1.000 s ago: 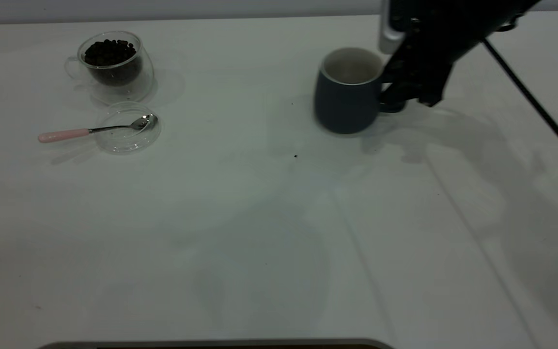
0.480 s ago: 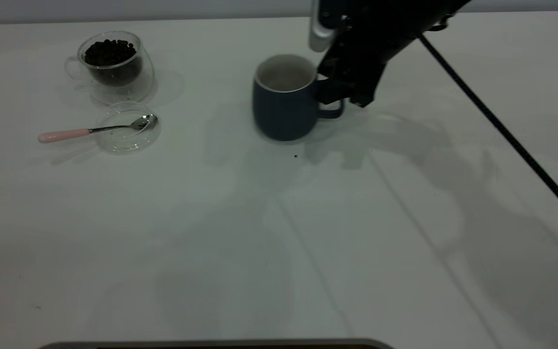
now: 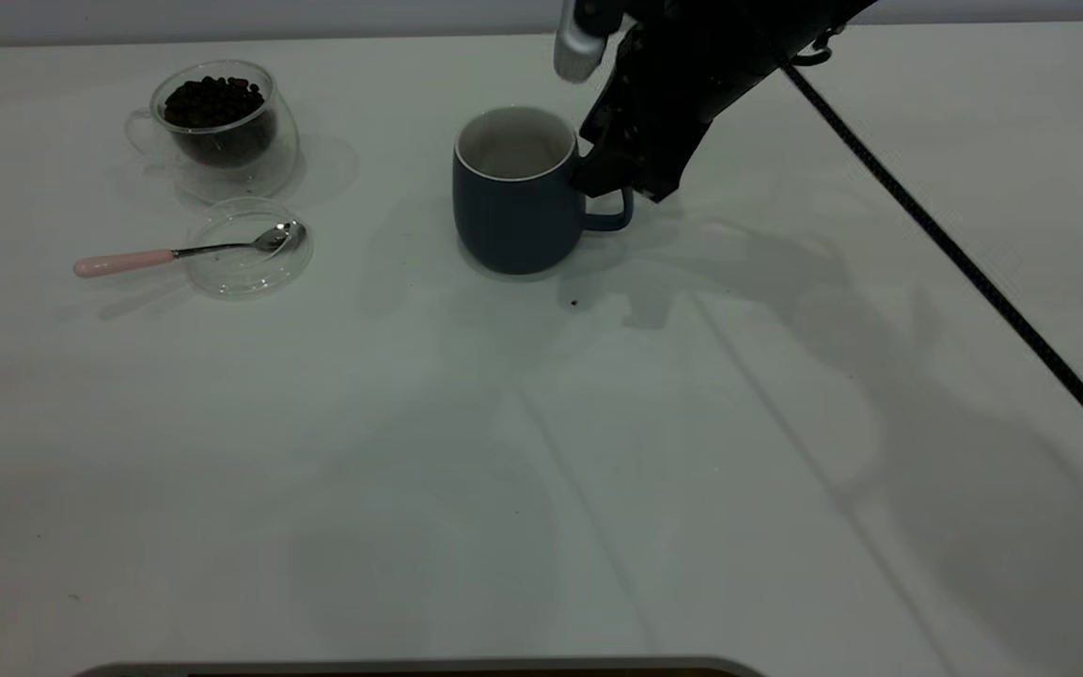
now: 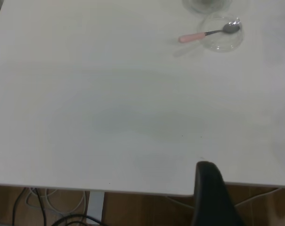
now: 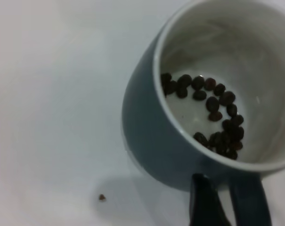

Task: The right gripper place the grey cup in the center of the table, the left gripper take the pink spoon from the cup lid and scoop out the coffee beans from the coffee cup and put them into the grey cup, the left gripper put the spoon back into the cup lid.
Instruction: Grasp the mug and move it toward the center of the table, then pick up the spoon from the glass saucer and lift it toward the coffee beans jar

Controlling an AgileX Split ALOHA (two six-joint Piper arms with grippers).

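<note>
My right pincer [image 3: 609, 188] grips the handle of the dark grey ceramic cup [image 3: 513, 197], which stands near the white tabletop's [image 3: 541, 451] centre. A few coffee beans [image 5: 213, 113] lie inside it. My left pincer is open and empty.

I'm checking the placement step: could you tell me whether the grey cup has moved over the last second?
Yes. The grey cup, held at its handle by the right gripper, has slid left toward the cup lid, which stayed put.
</note>
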